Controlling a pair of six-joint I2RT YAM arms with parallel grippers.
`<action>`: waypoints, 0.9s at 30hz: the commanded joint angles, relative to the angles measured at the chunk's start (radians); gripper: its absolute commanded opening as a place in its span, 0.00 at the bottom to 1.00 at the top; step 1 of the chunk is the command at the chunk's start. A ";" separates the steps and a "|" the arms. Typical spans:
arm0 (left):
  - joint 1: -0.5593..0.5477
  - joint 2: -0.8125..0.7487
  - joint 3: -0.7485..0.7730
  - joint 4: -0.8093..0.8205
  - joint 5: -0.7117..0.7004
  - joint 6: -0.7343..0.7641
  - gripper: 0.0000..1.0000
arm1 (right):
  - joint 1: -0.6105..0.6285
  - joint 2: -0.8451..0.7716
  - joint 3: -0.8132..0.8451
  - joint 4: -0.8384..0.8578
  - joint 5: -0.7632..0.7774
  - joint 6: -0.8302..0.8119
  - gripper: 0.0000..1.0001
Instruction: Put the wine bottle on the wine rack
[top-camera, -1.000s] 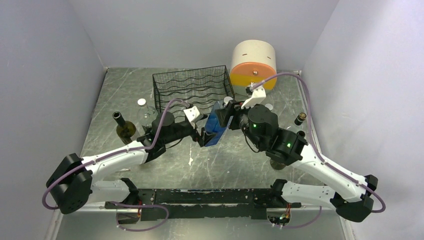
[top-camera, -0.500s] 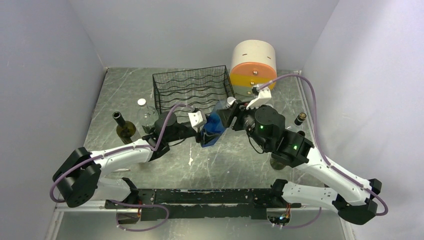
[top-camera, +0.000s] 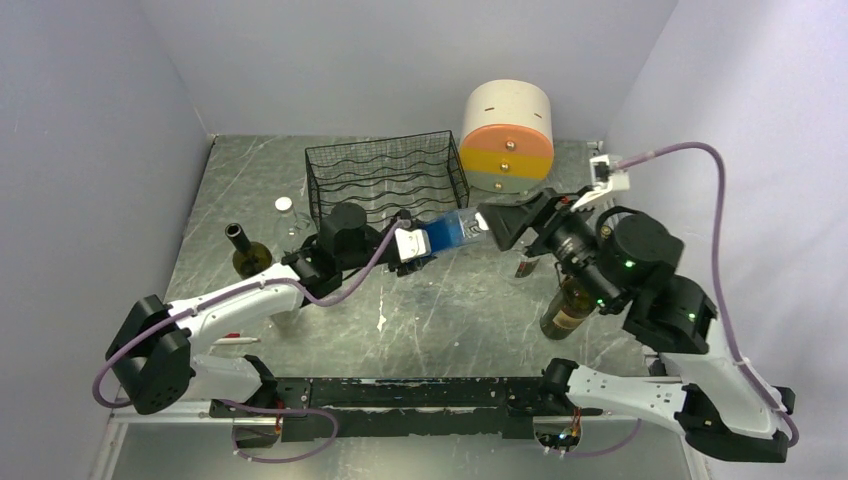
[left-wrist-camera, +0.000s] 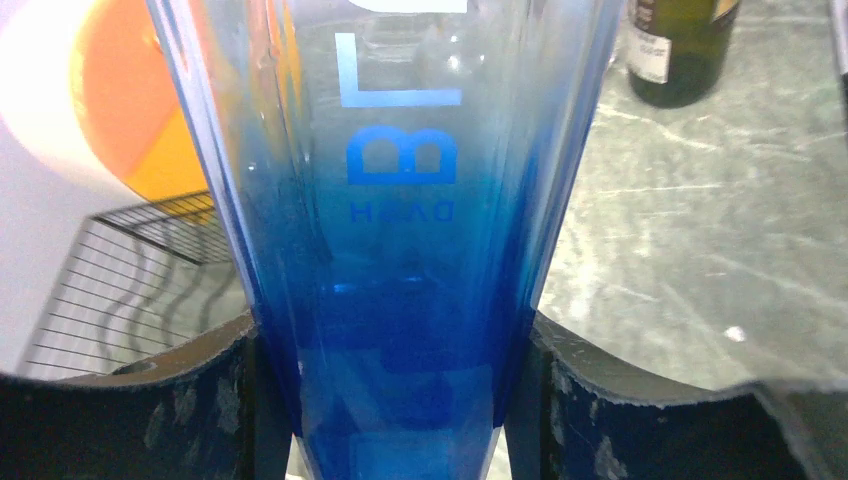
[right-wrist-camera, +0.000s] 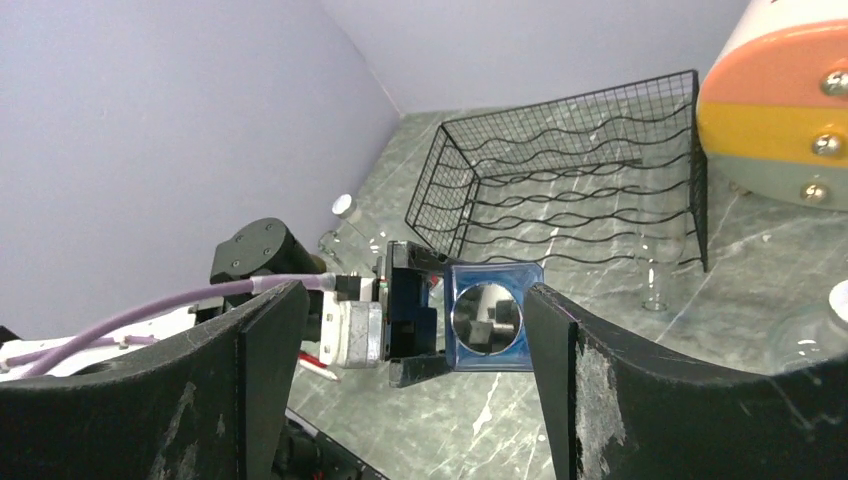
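Observation:
The wine bottle (top-camera: 450, 231) is square, clear above and blue below. It hangs tilted, clear end up, above the table, just in front of the black wire wine rack (top-camera: 385, 180). My left gripper (top-camera: 420, 242) is shut on its blue base end. In the left wrist view the bottle (left-wrist-camera: 400, 250) fills the gap between both fingers (left-wrist-camera: 225, 400). My right gripper (top-camera: 492, 226) stands open just off the bottle's right end, apart from it. The right wrist view looks along the bottle (right-wrist-camera: 487, 318) with the rack (right-wrist-camera: 570, 190) behind, and nothing lies within the right gripper (right-wrist-camera: 415, 330).
A round cream, orange and yellow drawer unit (top-camera: 507, 135) stands right of the rack. A dark green bottle (top-camera: 245, 255) stands at the left, another dark bottle (top-camera: 565, 310) under my right arm. A clear glass bottle (top-camera: 295, 235) and a white cap (top-camera: 284, 204) lie left of the rack.
My left gripper shut on the bottle's base. My right gripper then let go, opened and drew back to the right. The bottle's clear end swung to the right.

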 joint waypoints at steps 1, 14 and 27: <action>0.004 -0.062 0.159 0.024 -0.008 0.296 0.07 | 0.003 0.004 0.081 -0.156 0.005 -0.045 0.83; -0.012 -0.082 0.280 -0.176 -0.030 0.889 0.07 | 0.003 0.146 0.157 -0.318 -0.098 -0.138 0.86; -0.054 -0.105 0.321 -0.243 -0.038 1.143 0.07 | 0.003 0.204 -0.023 -0.269 -0.227 -0.086 0.89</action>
